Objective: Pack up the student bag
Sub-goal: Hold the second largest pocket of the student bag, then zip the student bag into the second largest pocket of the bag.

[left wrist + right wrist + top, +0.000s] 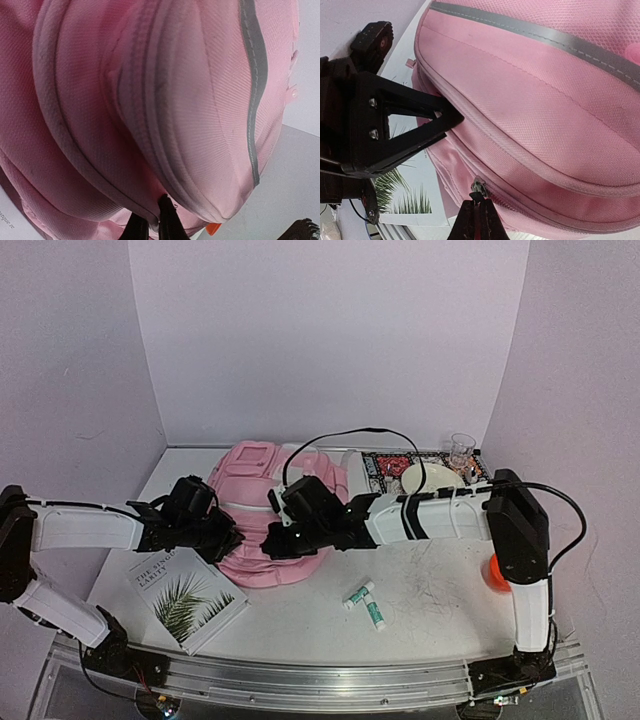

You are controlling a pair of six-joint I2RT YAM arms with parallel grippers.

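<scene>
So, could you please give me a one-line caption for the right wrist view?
Right fingers closed on a zipper pull of the pink student bag, left fingers touching its seam alongside.

The large soft pink fabric backpack (pixel 245 470) at centre carries grey stripes; the flat white book (pixel 185 595) lower left shows green palm fronds.
</scene>
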